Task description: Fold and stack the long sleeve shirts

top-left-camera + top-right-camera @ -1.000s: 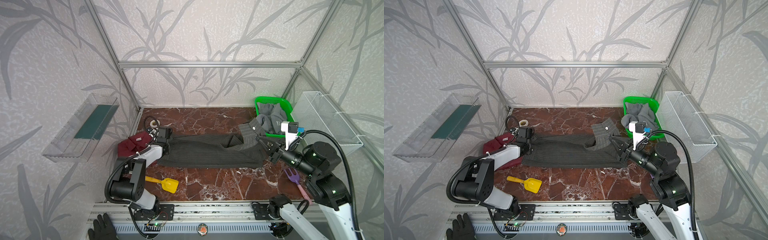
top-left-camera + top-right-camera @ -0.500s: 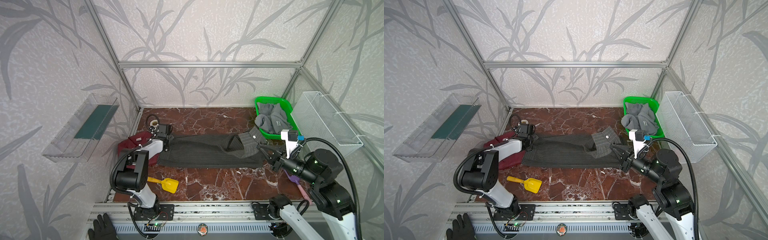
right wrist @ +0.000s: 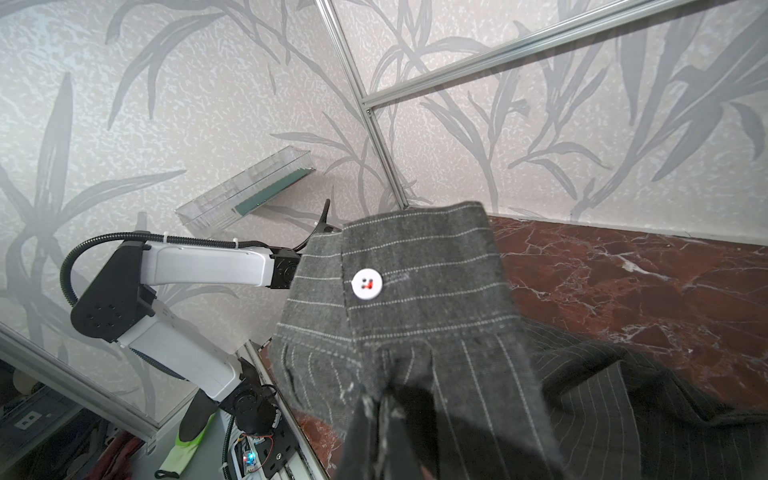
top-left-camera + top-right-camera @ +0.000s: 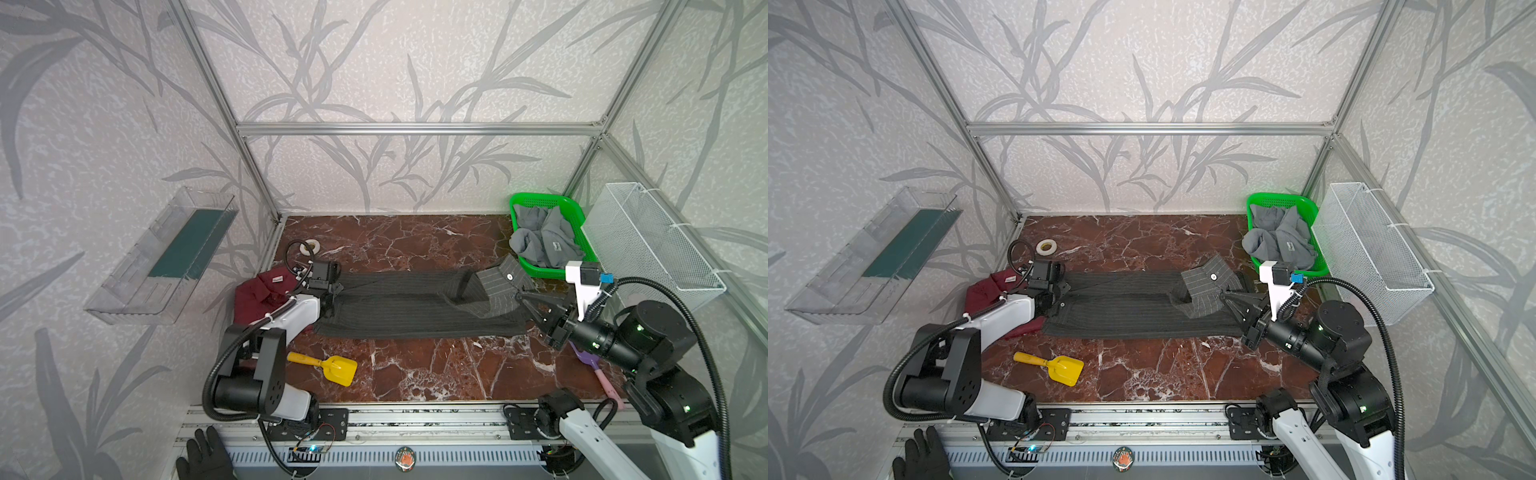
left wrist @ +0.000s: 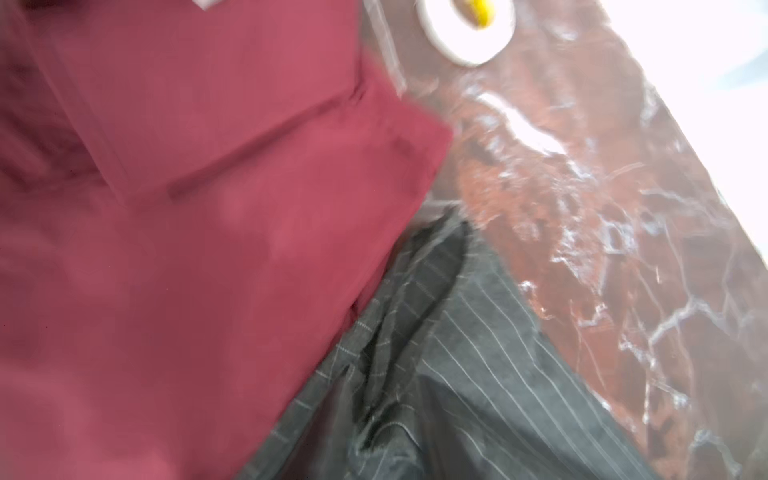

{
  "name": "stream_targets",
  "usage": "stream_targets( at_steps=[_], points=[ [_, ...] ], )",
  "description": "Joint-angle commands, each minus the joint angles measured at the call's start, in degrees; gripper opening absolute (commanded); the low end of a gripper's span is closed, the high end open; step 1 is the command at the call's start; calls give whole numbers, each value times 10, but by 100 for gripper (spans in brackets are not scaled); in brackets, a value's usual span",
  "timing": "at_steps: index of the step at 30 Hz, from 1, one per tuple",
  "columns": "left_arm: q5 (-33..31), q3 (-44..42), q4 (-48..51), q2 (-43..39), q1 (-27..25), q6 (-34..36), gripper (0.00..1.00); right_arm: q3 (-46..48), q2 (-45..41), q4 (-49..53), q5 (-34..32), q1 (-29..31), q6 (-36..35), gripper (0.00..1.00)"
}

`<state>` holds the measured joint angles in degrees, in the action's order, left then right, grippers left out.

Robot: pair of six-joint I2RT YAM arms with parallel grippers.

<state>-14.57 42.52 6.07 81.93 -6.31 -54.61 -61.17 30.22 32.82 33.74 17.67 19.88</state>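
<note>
Right tool (image 4: 519, 296) gripping pinstripe shirt (image 4: 415, 311), label (image 4: 279, 279) illegible

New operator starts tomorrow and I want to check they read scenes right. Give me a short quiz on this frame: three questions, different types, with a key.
1. What colour is the toy shovel lying in front of the pinstripe shirt?
2. True or false: the light grey shirt lies spread flat.
3. The right gripper is shut on which shirt? A maroon, B pinstripe, C light grey.
Key: 1 yellow. 2 false, it is bunched in the green basket. 3 B.
</note>
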Motion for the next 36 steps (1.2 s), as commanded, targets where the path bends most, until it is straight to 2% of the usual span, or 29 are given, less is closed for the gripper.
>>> stream_targets(
  at_steps=[1,6,10,13,16,19,24,27,30,32,36],
  points=[
    [-29,12,23,-29,1,-2,50,-22,9,7,3,4,2,0],
    [-14,58,59,-39,1,16,56,-33,21,-14,30,4,9,0],
    [-2,96,80,-50,1,45,63,-35,62,-108,143,4,75,0],
    [5,128,107,-61,1,82,65,-55,84,-161,181,4,116,0],
    [11,139,116,-85,1,108,65,-89,103,-77,144,4,68,0],
    [22,140,129,-107,1,123,65,-68,98,-23,107,5,35,0],
    [44,140,148,-137,1,132,65,2,61,-9,111,25,30,0],
    [62,142,153,-150,1,135,65,6,47,31,79,50,14,0],
    [79,144,156,-158,1,140,65,22,60,101,-22,81,29,0],
    [88,142,158,-164,1,148,65,53,64,115,-52,115,40,0],
    [99,148,174,-173,2,173,67,83,42,96,-171,239,37,0]
  ],
)
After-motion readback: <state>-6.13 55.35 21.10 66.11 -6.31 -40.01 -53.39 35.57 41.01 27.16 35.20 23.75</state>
